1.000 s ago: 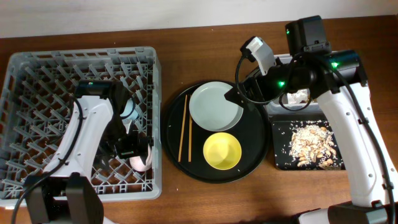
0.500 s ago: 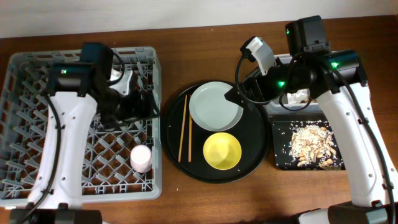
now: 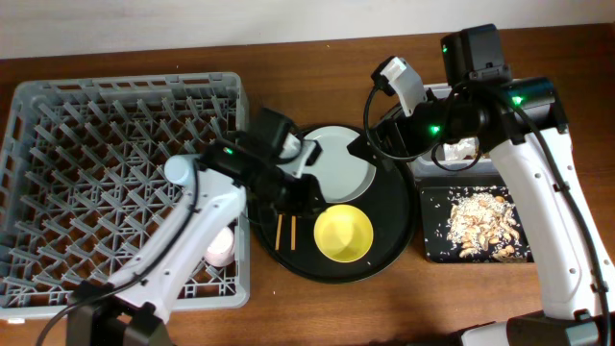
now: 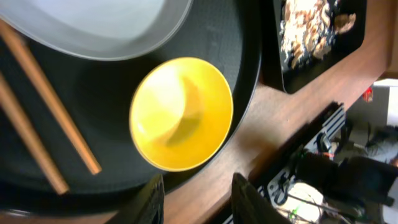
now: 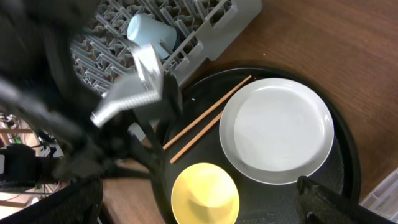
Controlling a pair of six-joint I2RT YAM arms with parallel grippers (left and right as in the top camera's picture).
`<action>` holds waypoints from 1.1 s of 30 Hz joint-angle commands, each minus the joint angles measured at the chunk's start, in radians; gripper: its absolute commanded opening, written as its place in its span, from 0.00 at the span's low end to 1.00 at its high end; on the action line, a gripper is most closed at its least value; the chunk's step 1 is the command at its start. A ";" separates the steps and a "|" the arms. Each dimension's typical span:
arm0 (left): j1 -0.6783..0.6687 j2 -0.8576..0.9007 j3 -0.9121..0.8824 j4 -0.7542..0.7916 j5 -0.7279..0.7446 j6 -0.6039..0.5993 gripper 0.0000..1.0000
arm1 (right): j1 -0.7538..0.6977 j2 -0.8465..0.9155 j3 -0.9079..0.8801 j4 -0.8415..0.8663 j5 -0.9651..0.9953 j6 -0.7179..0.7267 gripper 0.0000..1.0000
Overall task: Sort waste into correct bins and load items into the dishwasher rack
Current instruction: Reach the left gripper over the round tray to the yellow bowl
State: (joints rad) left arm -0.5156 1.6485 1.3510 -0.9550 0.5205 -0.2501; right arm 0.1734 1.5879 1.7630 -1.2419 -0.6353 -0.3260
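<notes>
We note left gripper (image 4: 200,196) fingers spread, empty, hovering over yellow bowl (image 3: 343,233), lower middle of overhead frame on round black tray (image 3: 392,245). Bowl likely light, rigid, glossy (slippery), so we'd pinch thin rim. Right gripper (image 5: 199,199) also spread, empty.

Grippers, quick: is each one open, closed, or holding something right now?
Left gripper: open, holding nothing.
Right gripper: open, holding nothing.

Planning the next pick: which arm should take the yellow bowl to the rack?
Left. Its open end effector hangs just beside the yellow bowl, and the rack is on its side.
</notes>
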 commanded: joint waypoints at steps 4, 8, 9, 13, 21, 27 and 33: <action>-0.083 0.006 -0.090 0.121 -0.028 -0.105 0.36 | -0.003 0.007 0.000 0.000 0.005 -0.007 0.99; -0.088 0.006 -0.090 0.147 -0.076 -0.106 0.41 | -0.003 0.007 0.000 0.000 0.005 -0.007 0.99; -0.089 0.006 -0.090 0.158 -0.076 -0.124 0.42 | -0.003 0.007 0.000 0.000 0.005 -0.007 0.99; -0.096 0.006 -0.090 0.175 -0.084 -0.154 0.45 | -0.014 0.007 0.001 0.040 0.114 0.006 0.99; -0.318 0.006 -0.090 0.192 -0.372 -0.154 0.48 | -0.428 0.007 0.003 0.041 0.244 0.216 0.99; -0.446 0.013 -0.090 0.193 -0.483 -0.155 0.47 | -0.701 0.007 0.003 0.019 0.245 0.215 0.99; -0.514 0.071 -0.090 0.204 -0.543 -0.173 0.40 | -0.830 0.007 0.003 0.019 0.245 0.215 0.99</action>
State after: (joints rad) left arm -0.9981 1.6695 1.2705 -0.7616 0.0387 -0.4038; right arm -0.6170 1.5917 1.7630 -1.2205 -0.3939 -0.1219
